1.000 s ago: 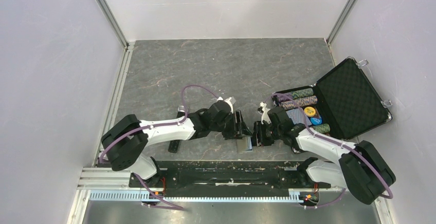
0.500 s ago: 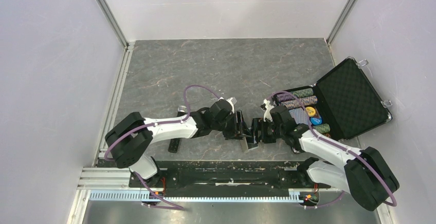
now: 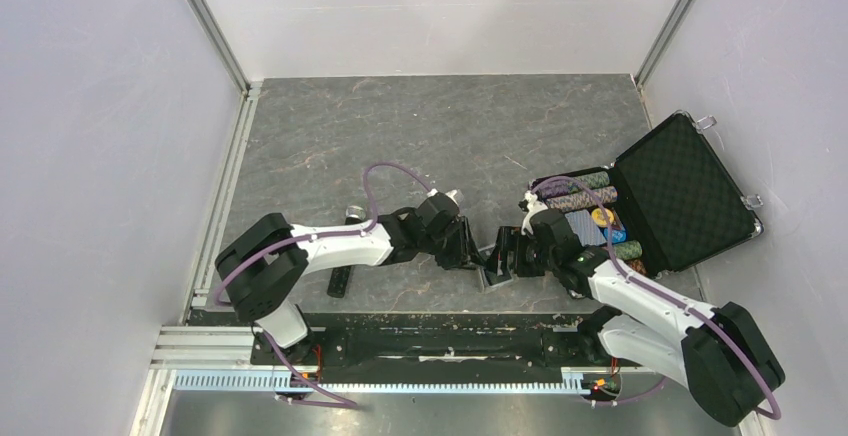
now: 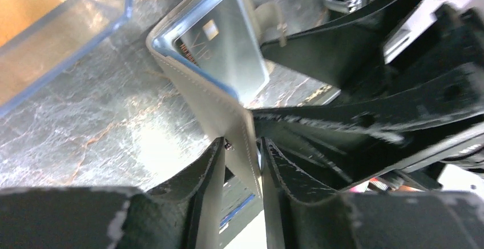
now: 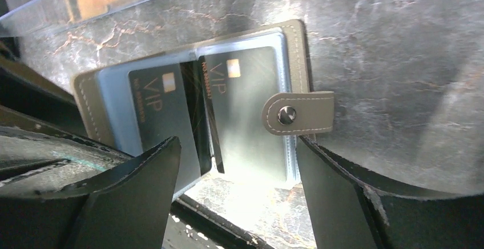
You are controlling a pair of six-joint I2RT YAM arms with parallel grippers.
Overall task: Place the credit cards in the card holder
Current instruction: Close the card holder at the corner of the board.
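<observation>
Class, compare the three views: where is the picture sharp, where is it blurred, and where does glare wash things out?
Top external: evenly lit and sharp, though the card holder is tiny. Left wrist: the left gripper looks soft up close, and the holder's clear sleeve glares. Right wrist: the VIP print on the credit cards reads sharply, while the right gripper is dark and soft.

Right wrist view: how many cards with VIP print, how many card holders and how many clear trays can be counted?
VIP cards: 2
card holder: 1
clear tray: 1
Total: 4
</observation>
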